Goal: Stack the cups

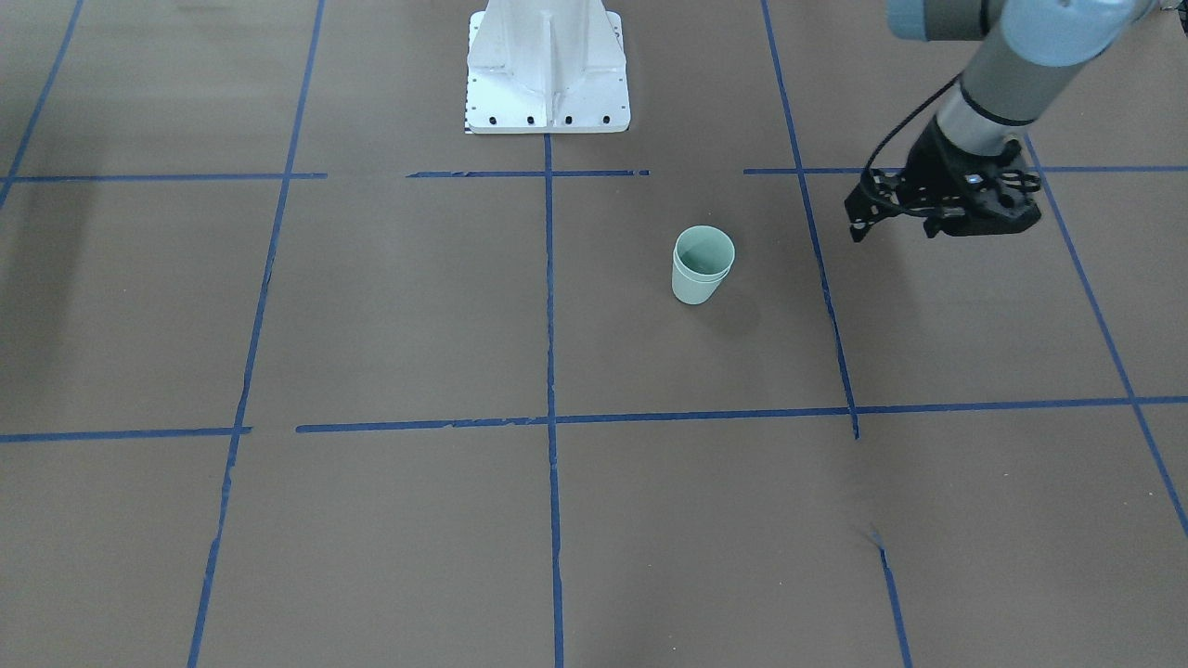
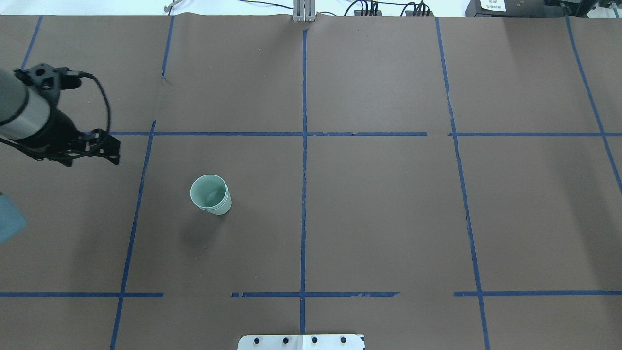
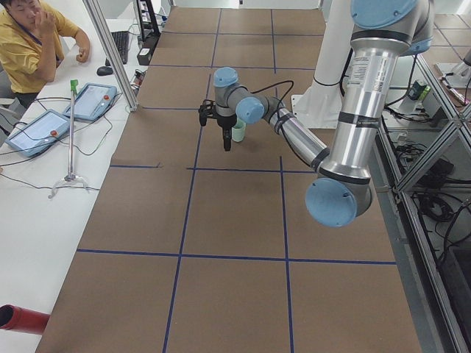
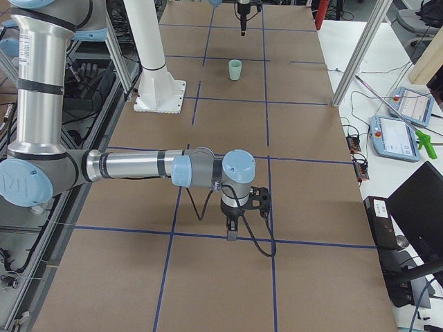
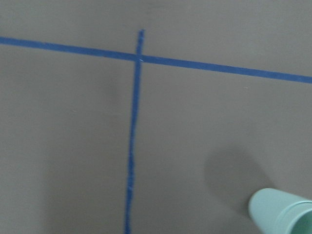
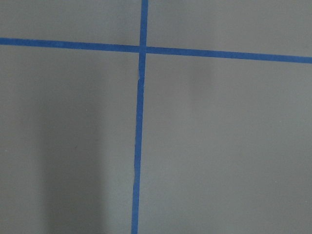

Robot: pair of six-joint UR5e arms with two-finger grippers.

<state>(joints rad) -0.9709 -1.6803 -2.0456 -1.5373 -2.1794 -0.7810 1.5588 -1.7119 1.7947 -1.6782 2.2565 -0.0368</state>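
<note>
Cups (image 1: pixel 703 267): both nested, one inside the other, two rims showing close together at the top. The stack stands upright on the brown paper table (image 1: pixel 371 325), in the robot's left half, in the grid square just beside the centre tape line (image 2: pixel 303 194). Nothing touches it. In the left wrist view only the rim and wall show, at the lower right corner.

Left gripper (image 2: pixel 114 151): well apart from the cups, further out to the robot's left, near the tape crossing. Fingers are wide open, holding nothing.

Right gripper (image 4: pixel 232 234): far off at the table's other end, pointing down near a tape crossing. Seen only from the side, so I cannot tell how its jaws stand.

White robot base (image 1: pixel 548 74) sits at the table edge. An operator in yellow (image 3: pixel 26 40) sits at the side bench.
</note>
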